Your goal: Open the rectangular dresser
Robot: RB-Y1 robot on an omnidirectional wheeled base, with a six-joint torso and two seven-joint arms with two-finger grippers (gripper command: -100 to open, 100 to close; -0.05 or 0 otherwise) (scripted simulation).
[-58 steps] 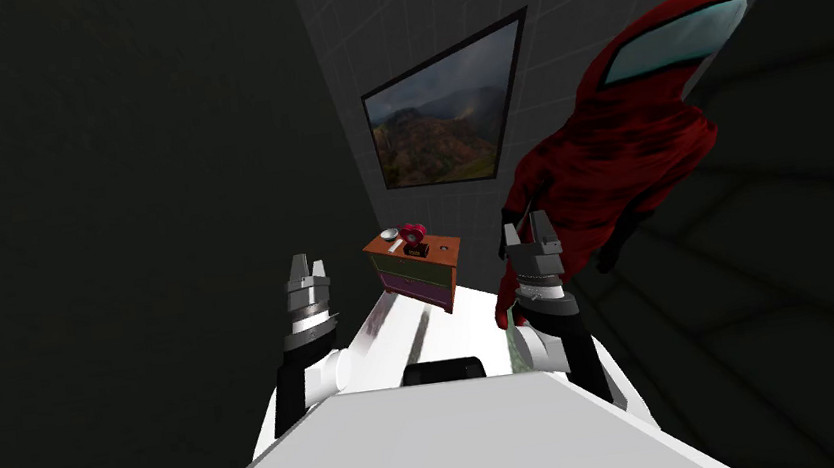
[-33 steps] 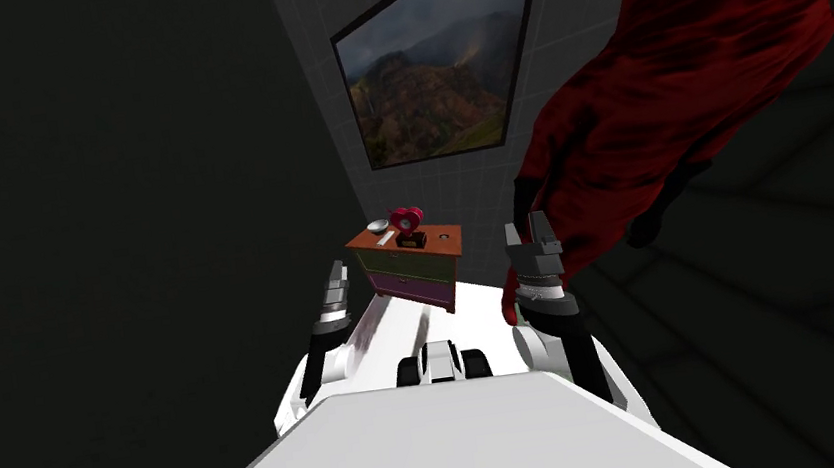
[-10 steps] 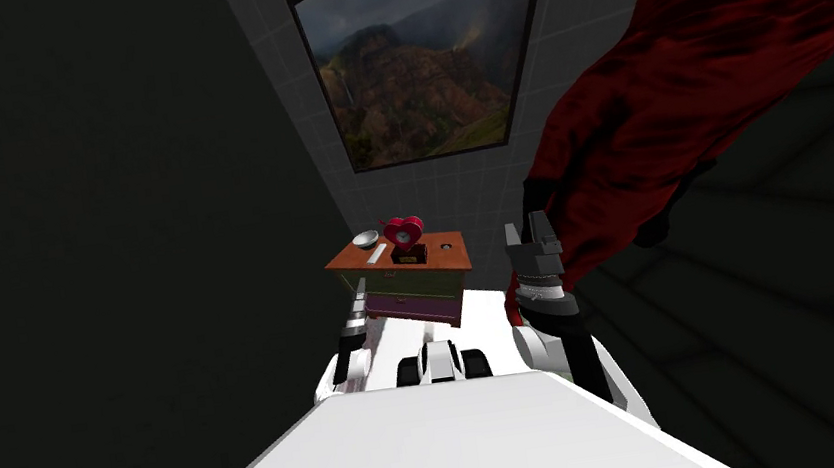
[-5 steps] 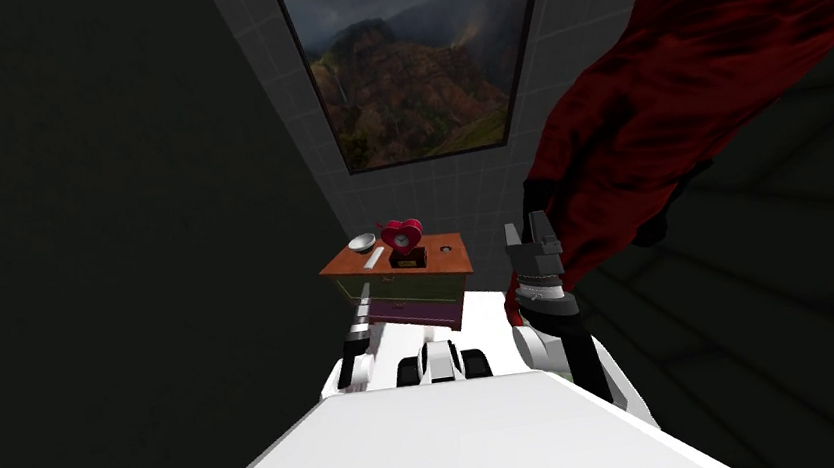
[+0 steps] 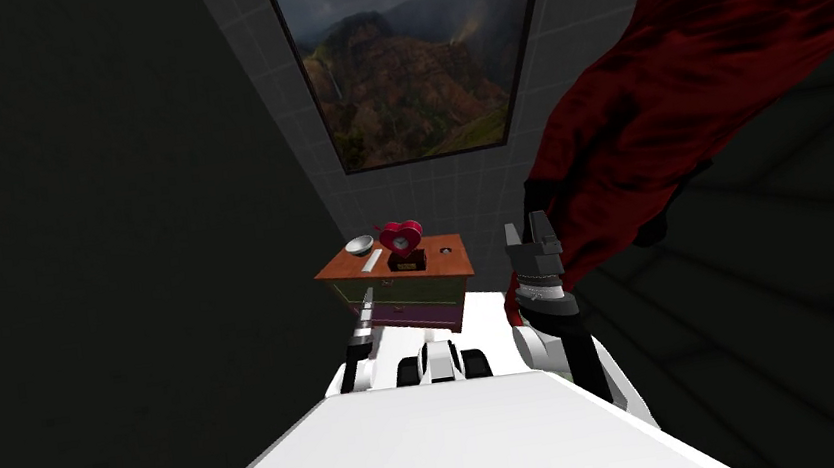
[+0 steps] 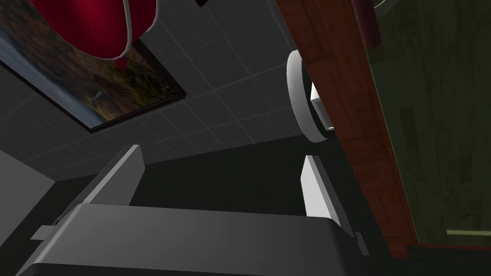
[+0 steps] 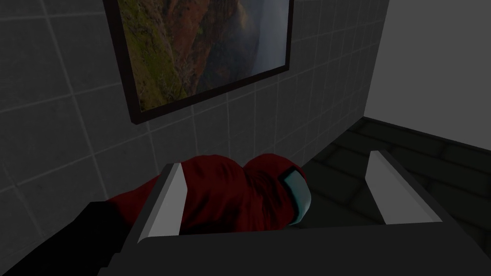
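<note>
The dresser (image 5: 400,292) is small, with a brown top, a green upper drawer and a purple lower one, and it stands against the tiled wall just ahead of me. My left gripper (image 5: 367,311) is low at its front left corner. In the left wrist view that gripper (image 6: 216,172) is open with nothing between its fingers. The dresser's brown top edge (image 6: 345,120) and green drawer front (image 6: 431,120) lie just beside one finger (image 6: 319,194), apart from it. My right gripper (image 5: 523,228) is raised to the right of the dresser. It stands open and empty (image 7: 278,191).
On the dresser top sit a white bowl (image 5: 360,244), a red heart on a dark base (image 5: 402,242) and a small ring (image 5: 446,251). A large red figure with a teal visor (image 7: 230,191) looms at the right. A framed mountain picture (image 5: 405,46) hangs above.
I have come closer to the dresser, which now shows larger. My left arm has dropped and reached forward to the dresser's front left corner. The right arm has held its pose.
</note>
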